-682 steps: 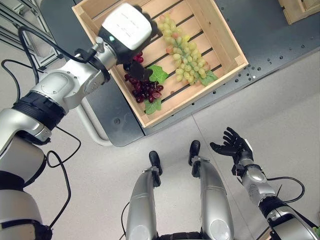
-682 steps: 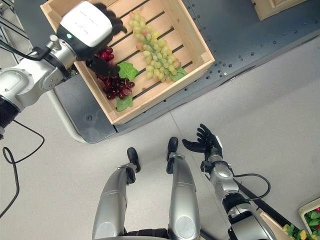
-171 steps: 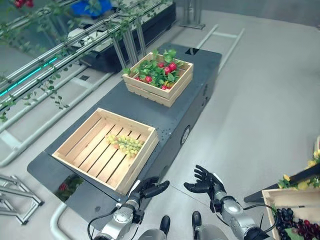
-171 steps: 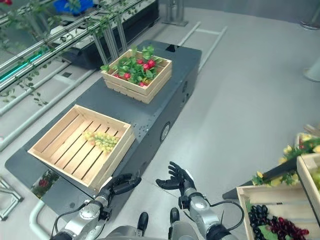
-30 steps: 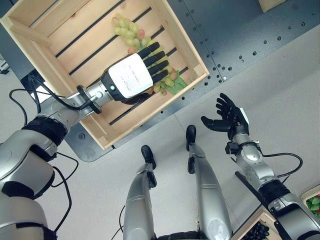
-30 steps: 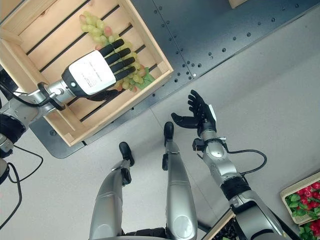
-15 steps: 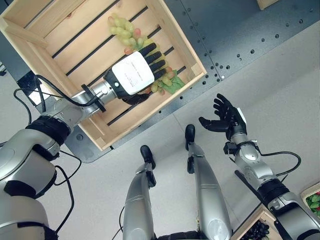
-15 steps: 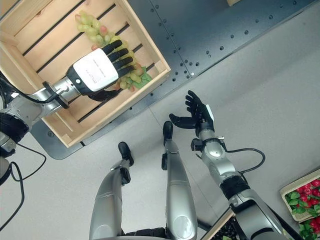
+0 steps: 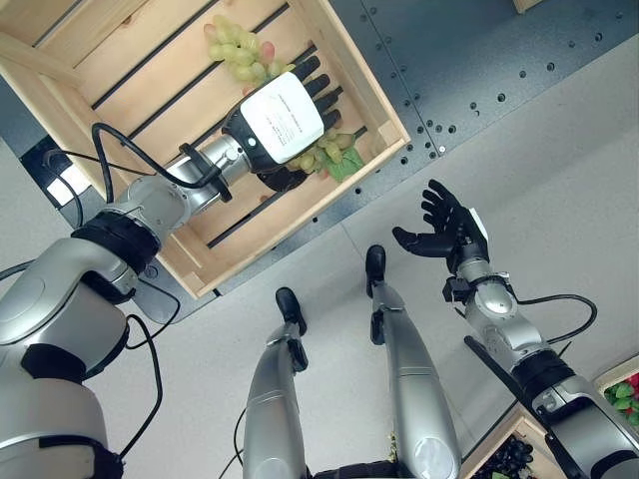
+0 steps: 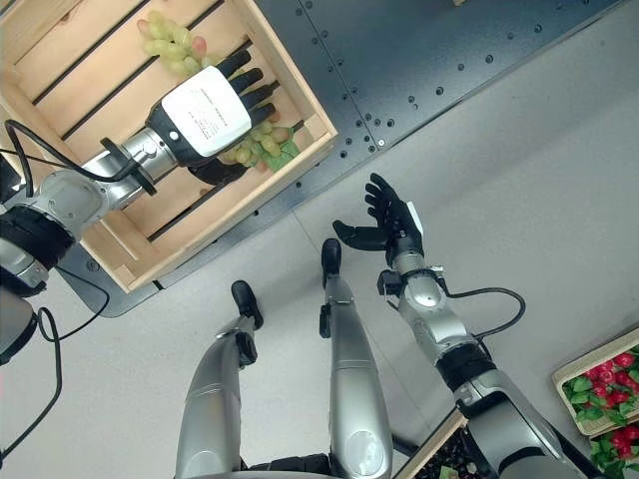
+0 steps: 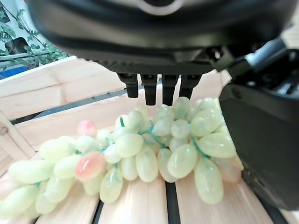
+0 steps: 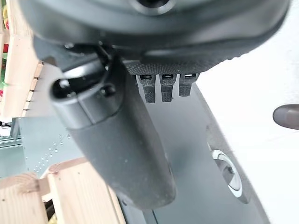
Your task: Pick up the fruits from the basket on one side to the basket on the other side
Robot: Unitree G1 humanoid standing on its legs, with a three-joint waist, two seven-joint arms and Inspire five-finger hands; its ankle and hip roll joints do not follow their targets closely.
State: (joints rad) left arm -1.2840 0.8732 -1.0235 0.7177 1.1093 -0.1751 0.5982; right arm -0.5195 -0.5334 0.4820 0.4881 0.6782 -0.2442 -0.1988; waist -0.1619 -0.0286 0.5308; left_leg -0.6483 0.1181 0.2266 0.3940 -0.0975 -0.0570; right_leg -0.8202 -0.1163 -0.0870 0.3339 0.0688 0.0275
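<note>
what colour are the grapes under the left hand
Pale green grapes, a few blushed pink; the left wrist view shows them best.

Bright, even light from overhead; shadows soft-edged. The white back plate of the left hand (image 9: 285,120) glares near white. That hand casts a dim shadow on the pale slatted wooden crate (image 9: 130,90). The bunch of green grapes (image 11: 140,154) carries small highlights. The pale grey floor (image 12: 261,60) washes out to white. The dark grey metal platform (image 9: 469,50) has a faint sheen.

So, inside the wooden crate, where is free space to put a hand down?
The crate has bare slats behind the green grapes, toward its far walls. The near corner is crowded: the left hand hovers open over the grapes.
</note>
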